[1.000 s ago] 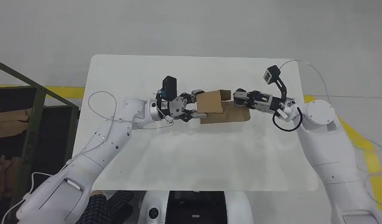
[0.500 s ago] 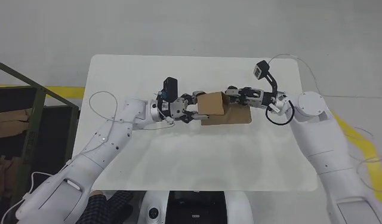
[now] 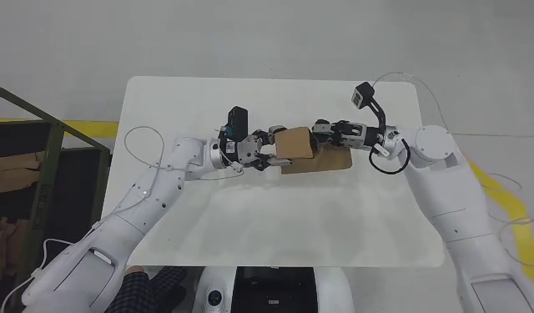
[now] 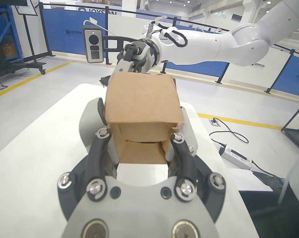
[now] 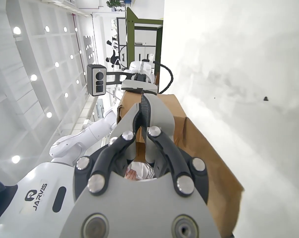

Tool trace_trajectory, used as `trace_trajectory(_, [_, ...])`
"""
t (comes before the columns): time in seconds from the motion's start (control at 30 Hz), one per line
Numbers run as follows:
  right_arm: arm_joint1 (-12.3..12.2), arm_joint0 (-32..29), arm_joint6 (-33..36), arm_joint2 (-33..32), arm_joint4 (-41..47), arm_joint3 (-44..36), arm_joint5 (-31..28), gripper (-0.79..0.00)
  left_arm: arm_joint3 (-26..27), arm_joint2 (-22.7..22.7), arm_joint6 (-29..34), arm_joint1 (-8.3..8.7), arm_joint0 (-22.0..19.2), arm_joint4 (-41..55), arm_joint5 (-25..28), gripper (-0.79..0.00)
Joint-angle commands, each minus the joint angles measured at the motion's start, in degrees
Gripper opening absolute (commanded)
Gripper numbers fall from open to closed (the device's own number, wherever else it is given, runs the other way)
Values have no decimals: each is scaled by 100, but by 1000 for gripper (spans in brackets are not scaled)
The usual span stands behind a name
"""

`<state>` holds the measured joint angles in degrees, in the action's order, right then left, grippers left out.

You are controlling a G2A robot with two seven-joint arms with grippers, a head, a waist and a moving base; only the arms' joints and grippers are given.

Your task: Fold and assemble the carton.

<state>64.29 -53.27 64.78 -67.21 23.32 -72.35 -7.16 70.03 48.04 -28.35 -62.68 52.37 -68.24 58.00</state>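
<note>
A small brown carton (image 3: 294,143) is held half-formed above the middle of the white table (image 3: 250,221), with a flat flap (image 3: 332,160) still hanging open from it. My left gripper (image 3: 267,150) is shut on the carton's near open end, one finger (image 4: 100,144) on each side wall of the carton (image 4: 140,100). My right gripper (image 3: 320,133) is at the carton's opposite end. Its fingers (image 5: 161,115) are pressed together on the top edge of the cardboard (image 5: 196,144).
A green rack (image 3: 33,146) with flat cardboard stands off the table's left edge. A thin white cable (image 3: 138,142) loops by the left arm. The near half of the table lies bare.
The right arm has swung in towards the carton and turned its wrist. The raised flap at that end has gone down under the gripper. The left arm has stayed put.
</note>
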Motion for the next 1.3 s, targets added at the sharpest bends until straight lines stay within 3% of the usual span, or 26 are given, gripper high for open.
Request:
trace_trajectory(0.0, [-52, -76, -25, -219, 2, 6, -6, -785, -12, 7, -10, 3, -1, 5, 0, -385])
trace_trajectory(0.27, [-295, -663, -251, -1195, -105, -125, 75, -785, -36, 46, -63, 17, 27, -17, 0, -388])
trace_trajectory(0.4, [-355, -1026, -132, -1367, -19, -144, 334, -785, -31, 100, -87, 31, 46, -27, 0, -409])
trace_trajectory(0.63, [-317, -1318, 11, -1088, 298, -207, 441, -785, 57, 140, -122, 37, 91, -48, 0, -403])
trace_trajectory(0.9, [-159, -1026, 107, -506, 797, -37, 175, -785, 84, 126, -113, 17, 86, -222, -29, -409])
trace_trajectory(1.27, [-137, -941, 169, -314, 757, -190, 291, -785, 200, 127, -165, -6, 147, -808, -331, -413])
